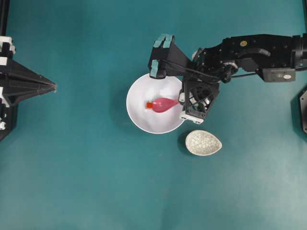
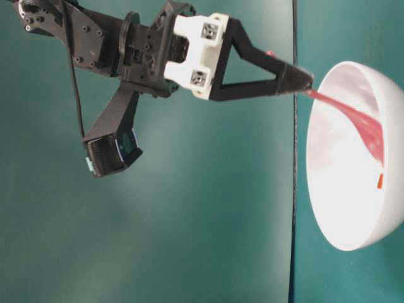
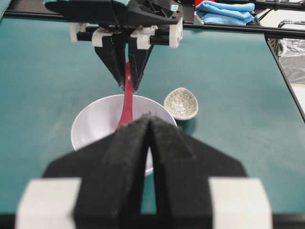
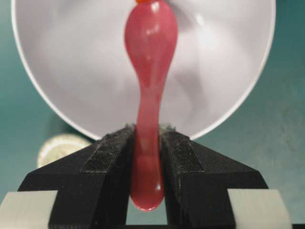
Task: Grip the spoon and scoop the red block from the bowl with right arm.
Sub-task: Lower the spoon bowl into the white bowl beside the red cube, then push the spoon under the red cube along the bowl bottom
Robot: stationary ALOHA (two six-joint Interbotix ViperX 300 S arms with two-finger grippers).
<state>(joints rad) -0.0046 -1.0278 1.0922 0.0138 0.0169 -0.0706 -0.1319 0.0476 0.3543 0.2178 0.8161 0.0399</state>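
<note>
Spoon (image 4: 148, 71): handle clamped in right hand (image 4: 147, 143), scoop tip against block (image 1: 149, 105) in bowl (image 1: 139, 120). Risk: block skids off instead of loading.

Your right arm (image 1: 249, 52) is black — white fittings beside its pointed fingers (image 2: 265, 69), teal tabs, a thin black cable trailing along it.

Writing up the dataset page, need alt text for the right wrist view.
The right end effector grips the handle of a pink spoon, whose scoop reaches into a white bowl on a teal table. A red block just shows at the scoop's tip, at the top edge. A small pale dish peeks out at lower left.
</note>
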